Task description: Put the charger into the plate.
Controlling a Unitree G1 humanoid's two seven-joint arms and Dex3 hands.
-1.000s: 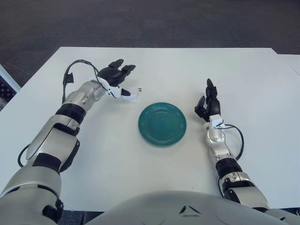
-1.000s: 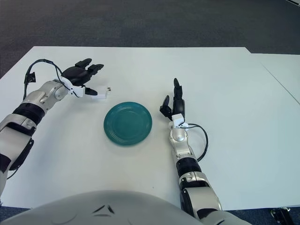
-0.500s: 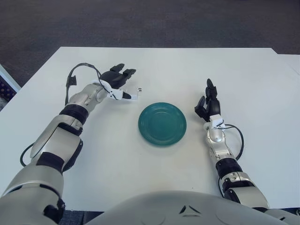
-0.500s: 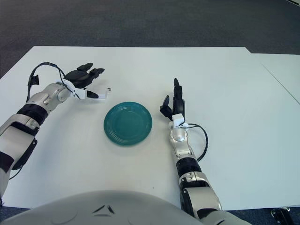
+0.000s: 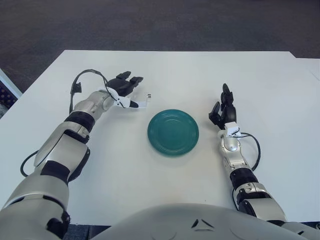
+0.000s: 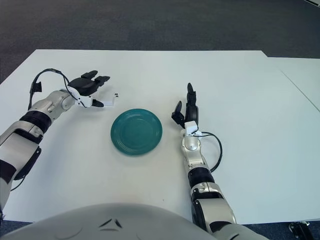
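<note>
The left hand [image 5: 124,85] is out over the white table [image 5: 280,90], on the far left side. Its black fingers [image 5: 131,79] are spread wide and hold nothing. Its thumb points toward the charger [image 5: 141,103]. The charger is small and white. It lies flat on the table just beside the left hand, on the side nearer the plate [image 5: 173,132]. The thumb tip is right next to the charger, but I cannot tell if they touch. The charger's little metal prongs stick out on the side away from the hand.

The plate is round and blue-green. It lies past the charger, a bit nearer the robot than the left hand. The charger is near the plate's edge but not on it. Nothing is in the plate.

The right hand [image 5: 223,111] shows on the other side of the plate, near its edge. Its fingers point away from the robot and are loose. It holds nothing.

A black cable [image 5: 82,80] loops up from the left wrist, behind the left hand. Another black cable [image 5: 256,152] curls beside the right forearm.

Counting them up: one charger, one plate, two hands, two cables, one table.
</note>
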